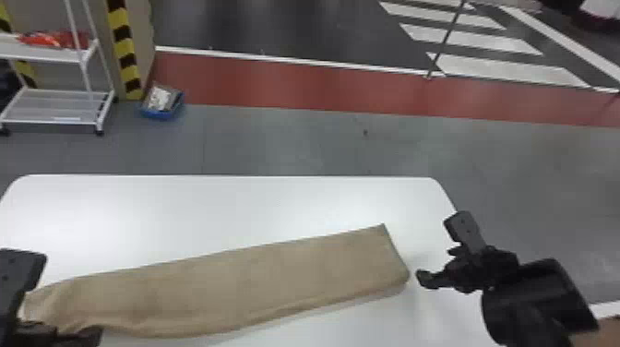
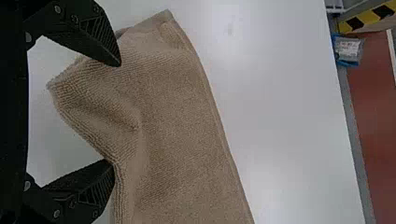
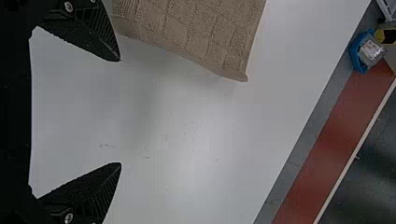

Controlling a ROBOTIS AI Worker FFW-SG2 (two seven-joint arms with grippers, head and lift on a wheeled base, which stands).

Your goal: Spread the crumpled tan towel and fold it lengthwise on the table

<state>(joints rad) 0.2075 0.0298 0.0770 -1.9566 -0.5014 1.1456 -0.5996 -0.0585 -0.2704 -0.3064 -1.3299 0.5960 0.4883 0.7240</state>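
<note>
One tan towel lies as a long strip on the table; in the head view its long axis rises gently from lower left to right of centre. Left gripper: fingers spread, over the puckered end at lower left; whether they touch cloth, cannot tell. Right gripper: fingers spread, empty, just beyond the straighter end, lower right. Nearer to the rumpled part: left. Judgement: lengthwise fold looks mostly made; next move probably straightens the puckered end along the long axis.
</note>
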